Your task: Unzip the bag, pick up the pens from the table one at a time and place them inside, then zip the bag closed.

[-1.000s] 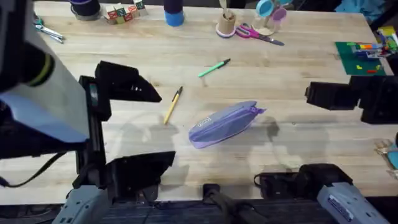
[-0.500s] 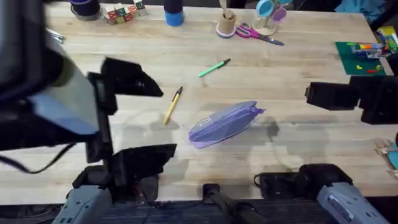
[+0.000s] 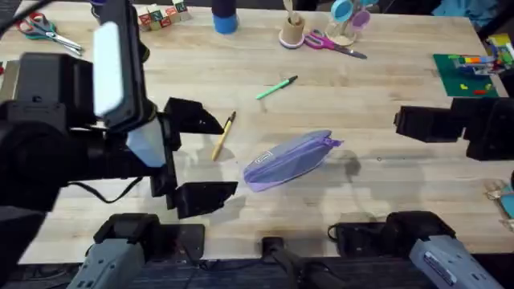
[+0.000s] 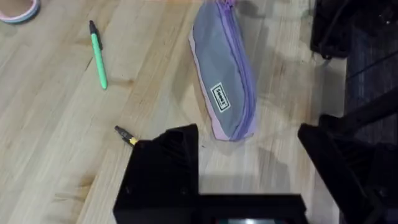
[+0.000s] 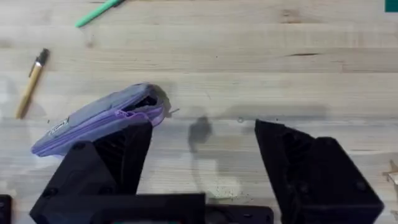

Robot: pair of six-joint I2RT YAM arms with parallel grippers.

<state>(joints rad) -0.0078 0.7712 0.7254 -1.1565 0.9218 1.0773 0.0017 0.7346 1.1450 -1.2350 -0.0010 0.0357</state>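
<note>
Zero steps done so far: bag [image 3: 291, 159] zipped mid-frame, both pens [image 3: 223, 135] loose on the tabletop [image 3: 377, 96], my left fingers [image 3: 201, 156] and right fingers [image 5: 202, 162] spread wide, empty.

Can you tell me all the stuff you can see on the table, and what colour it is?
Soft lavender fabric pouch: one, purple, table middle.
Slim yellow pen: one, yellow with one black end, left of pouch.
Slim green pen: one, green with black tip, behind pouch.
Pink-handled scissors: one, far edge.
Small green mat: one, far right.
Light wooden table: one, tan.
Left gripper: black, open, beside yellow pen.
Right gripper: black, open, right side.
</note>
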